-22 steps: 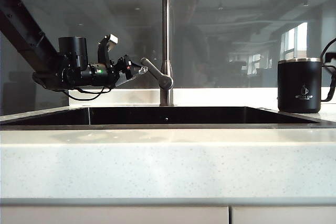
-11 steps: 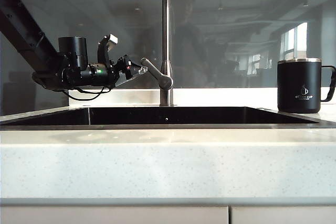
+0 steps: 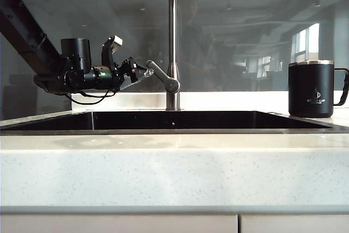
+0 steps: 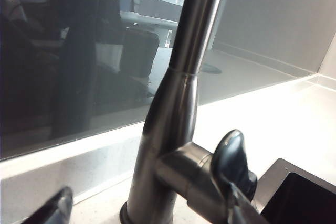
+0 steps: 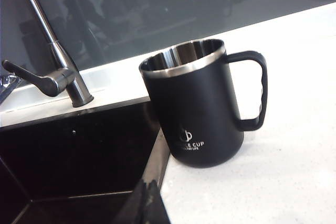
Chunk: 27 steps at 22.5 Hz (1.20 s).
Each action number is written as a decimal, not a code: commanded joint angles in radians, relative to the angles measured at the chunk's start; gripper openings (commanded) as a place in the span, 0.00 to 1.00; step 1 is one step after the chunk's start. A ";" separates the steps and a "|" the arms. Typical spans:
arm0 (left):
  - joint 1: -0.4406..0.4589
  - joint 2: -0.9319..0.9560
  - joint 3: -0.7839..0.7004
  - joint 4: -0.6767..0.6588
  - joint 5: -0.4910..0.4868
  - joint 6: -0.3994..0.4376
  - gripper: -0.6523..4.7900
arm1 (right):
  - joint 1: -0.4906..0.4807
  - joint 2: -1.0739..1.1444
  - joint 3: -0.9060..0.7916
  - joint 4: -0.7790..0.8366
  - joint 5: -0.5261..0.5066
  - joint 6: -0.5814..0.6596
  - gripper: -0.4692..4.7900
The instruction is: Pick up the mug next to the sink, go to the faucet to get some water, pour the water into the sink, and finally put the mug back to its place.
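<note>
The black mug (image 3: 311, 88) stands upright on the counter right of the sink (image 3: 174, 119), handle pointing right. In the right wrist view the mug (image 5: 202, 108) is empty, and my right gripper (image 5: 148, 193) is shut on nothing, back from the mug over the sink's corner (image 5: 157, 166). The right gripper does not show in the exterior view. My left gripper (image 3: 140, 72) hangs level over the sink's left half, its tips at the lever (image 3: 163, 77) of the faucet (image 3: 172, 36). It is open, its fingers short of the faucet base (image 4: 157, 182).
A dark glass backsplash (image 3: 245, 31) runs behind the counter. The left arm (image 3: 27, 31) slants down from the upper left. The white counter front (image 3: 174, 173) stretches across the foreground, with cabinet fronts below it.
A dark part of the right arm beside the mug's handle at the right edge has withdrawn out of the exterior view. The mug stays in place. The left arm has not moved.
</note>
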 commanded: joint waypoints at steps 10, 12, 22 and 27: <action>0.002 -0.005 0.003 0.005 -0.010 -0.002 0.80 | 0.008 -0.157 0.000 -0.189 -0.010 -0.005 0.08; 0.002 -0.005 0.003 0.005 -0.010 -0.002 0.80 | 0.013 -0.238 0.000 -0.279 0.005 -0.005 0.08; 0.002 -0.005 0.003 0.005 -0.010 -0.002 0.80 | 0.014 -0.761 -0.007 -0.931 0.145 -0.087 0.08; 0.002 -0.005 0.003 0.005 -0.010 -0.002 0.80 | 0.031 -0.924 -0.063 -1.004 0.212 -0.087 0.08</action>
